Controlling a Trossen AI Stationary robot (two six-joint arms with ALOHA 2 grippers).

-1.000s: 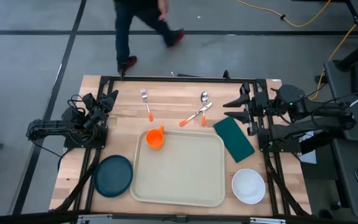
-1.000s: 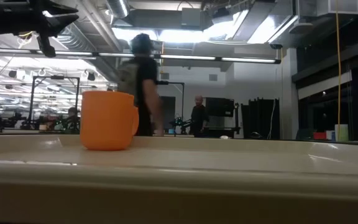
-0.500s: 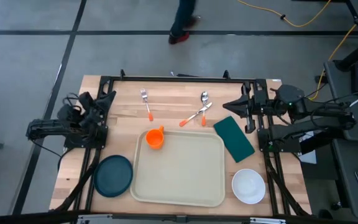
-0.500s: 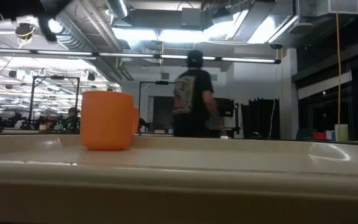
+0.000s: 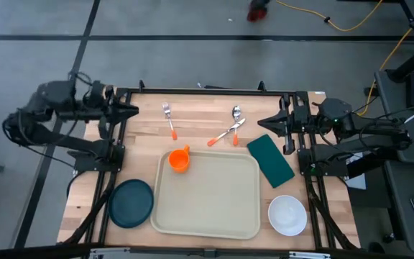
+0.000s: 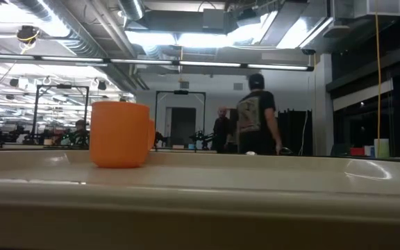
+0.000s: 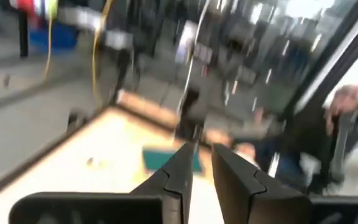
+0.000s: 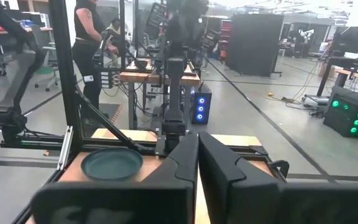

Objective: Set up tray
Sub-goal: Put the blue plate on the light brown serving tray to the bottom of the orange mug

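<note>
Meanwhile the left gripper (image 5: 131, 110) has risen higher by the table's back-left corner, fingers slightly parted, holding nothing. Right gripper (image 5: 263, 121) stays at the back right, now closed and empty. Cream tray (image 5: 214, 205) lies unmoved mid-table, orange cup (image 5: 180, 159) in its corner
</note>
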